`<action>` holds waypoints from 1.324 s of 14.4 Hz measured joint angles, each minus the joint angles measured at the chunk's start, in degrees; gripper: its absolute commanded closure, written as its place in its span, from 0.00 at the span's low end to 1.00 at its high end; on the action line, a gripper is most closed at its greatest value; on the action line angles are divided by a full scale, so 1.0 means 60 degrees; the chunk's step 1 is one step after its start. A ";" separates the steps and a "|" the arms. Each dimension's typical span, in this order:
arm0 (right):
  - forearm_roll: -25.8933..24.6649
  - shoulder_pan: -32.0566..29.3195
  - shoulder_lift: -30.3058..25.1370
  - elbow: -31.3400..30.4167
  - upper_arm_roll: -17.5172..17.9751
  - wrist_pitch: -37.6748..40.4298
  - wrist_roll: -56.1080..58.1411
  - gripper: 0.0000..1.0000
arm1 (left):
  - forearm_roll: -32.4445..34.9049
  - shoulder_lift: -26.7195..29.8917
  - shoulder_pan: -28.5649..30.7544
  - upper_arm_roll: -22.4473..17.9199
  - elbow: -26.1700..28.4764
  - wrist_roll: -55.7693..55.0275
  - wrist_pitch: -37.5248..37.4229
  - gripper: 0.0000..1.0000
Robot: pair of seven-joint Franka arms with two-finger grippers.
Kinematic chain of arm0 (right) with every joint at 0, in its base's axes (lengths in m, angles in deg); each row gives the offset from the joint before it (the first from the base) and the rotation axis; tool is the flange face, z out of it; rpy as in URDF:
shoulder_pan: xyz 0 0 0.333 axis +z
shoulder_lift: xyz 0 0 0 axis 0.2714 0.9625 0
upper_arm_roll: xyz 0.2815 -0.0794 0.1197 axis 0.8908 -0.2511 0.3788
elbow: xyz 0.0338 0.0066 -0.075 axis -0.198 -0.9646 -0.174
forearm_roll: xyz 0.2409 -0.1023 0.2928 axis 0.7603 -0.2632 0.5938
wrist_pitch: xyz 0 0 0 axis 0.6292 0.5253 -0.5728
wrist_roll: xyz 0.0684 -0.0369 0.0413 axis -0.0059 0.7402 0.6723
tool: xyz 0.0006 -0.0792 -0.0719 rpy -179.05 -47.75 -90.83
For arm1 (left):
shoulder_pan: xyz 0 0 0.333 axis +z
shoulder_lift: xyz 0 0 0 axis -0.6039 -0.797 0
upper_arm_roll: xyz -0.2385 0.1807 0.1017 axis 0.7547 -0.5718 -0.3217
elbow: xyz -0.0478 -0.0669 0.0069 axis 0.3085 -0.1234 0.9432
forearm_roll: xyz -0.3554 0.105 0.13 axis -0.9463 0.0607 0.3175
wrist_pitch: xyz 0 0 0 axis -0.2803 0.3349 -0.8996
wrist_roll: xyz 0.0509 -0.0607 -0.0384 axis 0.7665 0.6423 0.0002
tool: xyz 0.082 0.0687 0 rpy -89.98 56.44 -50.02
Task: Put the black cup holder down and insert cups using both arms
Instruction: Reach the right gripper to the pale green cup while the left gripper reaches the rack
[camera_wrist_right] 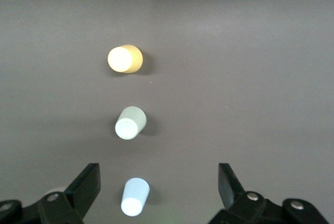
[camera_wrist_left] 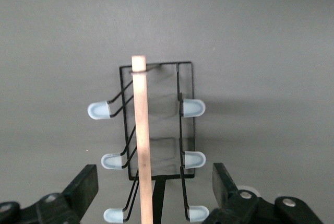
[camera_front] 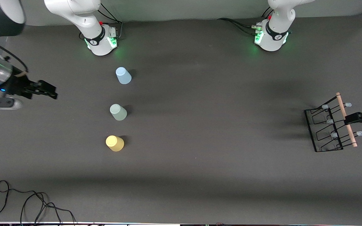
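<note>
- My left gripper (camera_wrist_left: 151,190) hangs spread wide over the wooden handle (camera_wrist_left: 141,140) of the black cup holder (camera_front: 330,125), which stands at the left arm's end of the table; nothing grasped
- My right gripper (camera_wrist_right: 156,192) is moving, released, near the cups (camera_front: 118,112)
- Risk, I judge: an off-centre pinch lets the round rod roll; the rack tilts or swings

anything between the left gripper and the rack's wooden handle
Nothing visible. The left gripper is open with the wooden handle of the black cup holder running between its fingers, no other object in the gap.
</note>
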 measured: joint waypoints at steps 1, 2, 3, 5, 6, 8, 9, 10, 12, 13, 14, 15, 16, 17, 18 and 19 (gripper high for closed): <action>0.0007 0.0195 -0.0023 -0.0331 0.0003 -0.0334 -0.0209 0.00 | 0.0005 -0.0084 0.0079 0.0000 0.0216 0.0000 0.0125 0.13; 0.0009 0.0374 -0.0071 -0.0733 0.0009 -0.0732 -0.0420 0.00 | 0.0010 -0.0171 0.0179 -0.0001 0.0359 0.0001 0.0189 0.22; 0.0013 0.0525 -0.0144 -0.1200 0.0018 -0.1175 -0.0616 0.00 | 0.0011 -0.0246 0.0269 -0.0002 0.0451 0.0004 0.0241 0.29; 0.0022 0.0826 -0.0321 -0.2181 0.0026 -0.2042 -0.1079 0.00 | 0.0013 -0.0323 0.0324 -0.0001 0.0540 0.0006 0.0263 0.40; 0.0024 0.0985 -0.0381 -0.2647 0.0029 -0.2417 -0.1297 0.00 | 0.0014 -0.0325 0.0322 0.0016 0.0602 0.0009 0.0263 0.47; 0.0025 0.1245 -0.0462 -0.3588 0.0031 -0.3272 -0.1565 0.00 | 0.0041 -0.0333 0.0306 0.0066 0.0681 0.0009 0.0262 0.97; 0.0025 0.1287 -0.0491 -0.4058 0.0030 -0.3723 -0.1605 0.00 | 0.0124 -0.0337 0.0297 0.0079 0.0712 0.0018 0.0262 1.00; 0.0025 0.1288 -0.0518 -0.4489 0.0025 -0.4154 -0.1608 0.00 | 0.0244 -0.0342 0.0297 0.0080 0.0723 0.0049 0.0257 1.00; 0.0093 0.1287 -0.0542 -0.5275 -0.0008 -0.5047 -0.1613 0.00 | 0.0334 -0.0342 0.0315 0.0069 0.0718 0.0402 0.0255 1.00; 0.0269 0.1287 -0.0541 -0.5686 -0.0021 -0.5556 -0.1615 0.00 | 0.0337 -0.0339 0.0318 0.0068 0.0704 0.0714 0.0254 1.00; 0.0480 0.1287 -0.0534 -0.6085 -0.0024 -0.6064 -0.1615 0.00 | 0.0337 -0.0333 0.0317 0.0072 0.0645 0.0978 0.0228 1.00; 0.0636 0.1287 -0.0519 -0.6471 -0.0024 -0.6586 -0.1615 0.00 | 0.0337 -0.0321 0.0303 0.0097 0.0462 0.1102 0.0025 1.00; 0.0703 0.1287 -0.0484 -0.6836 -0.0024 -0.7106 -0.1615 0.00 | 0.0337 -0.0305 0.0252 0.0147 0.0114 0.1146 -0.0411 1.00; 0.0725 0.1292 -0.0415 -0.7182 -0.0023 -0.7652 -0.1615 0.00 | 0.0337 -0.0283 0.0103 0.0196 -0.0389 0.1150 -0.1023 1.00; 0.0733 0.1319 -0.0294 -0.7488 -0.0020 -0.8234 -0.1615 0.00 | 0.0334 -0.0252 -0.0150 0.0225 -0.0949 0.1149 -0.1646 1.00; 0.0754 0.1378 -0.0117 -0.7761 -0.0020 -0.8838 -0.1615 0.00 | 0.0329 -0.0186 -0.0456 0.0253 -0.1382 0.1148 -0.2106 1.00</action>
